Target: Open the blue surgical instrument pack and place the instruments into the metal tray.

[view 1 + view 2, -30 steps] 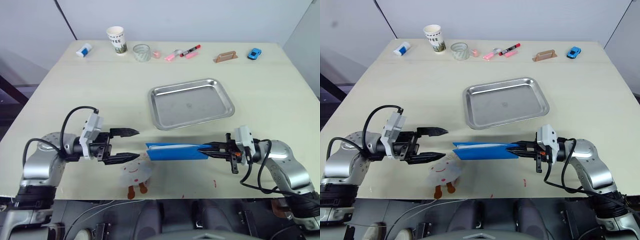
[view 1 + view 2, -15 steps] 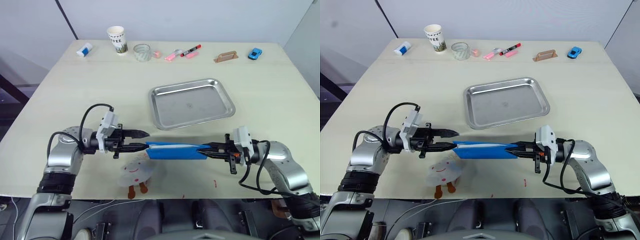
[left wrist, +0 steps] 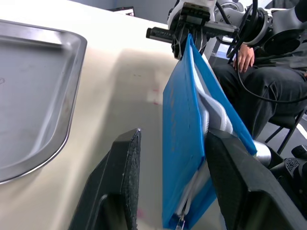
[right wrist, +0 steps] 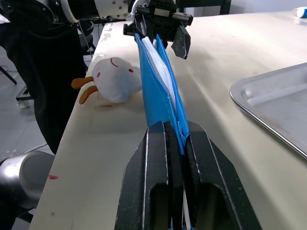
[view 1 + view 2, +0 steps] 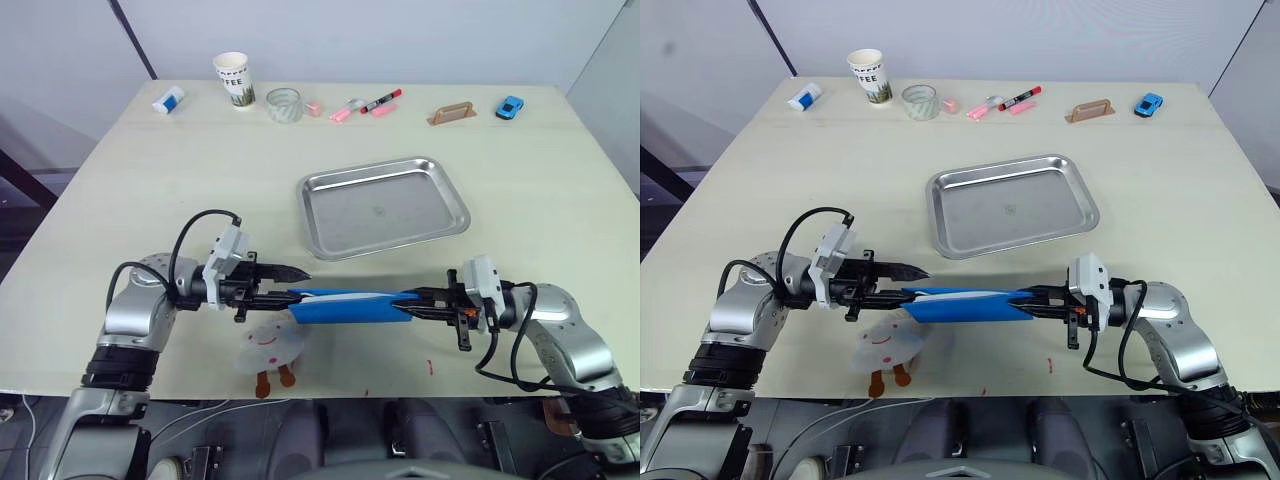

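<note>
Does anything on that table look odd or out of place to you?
Yes: a white plush toy lies at the table's near edge, an odd companion to surgical gear. The blue pack is held on edge off the table, the right claw clamped on one end and the left claw straddling the other.

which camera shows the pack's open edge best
The left wrist view: the pack stands on edge between the left claw's open fingers, its white lining visible. The right wrist view shows its zipper edge pinched by the right claw; eye views show it side-on.
</note>
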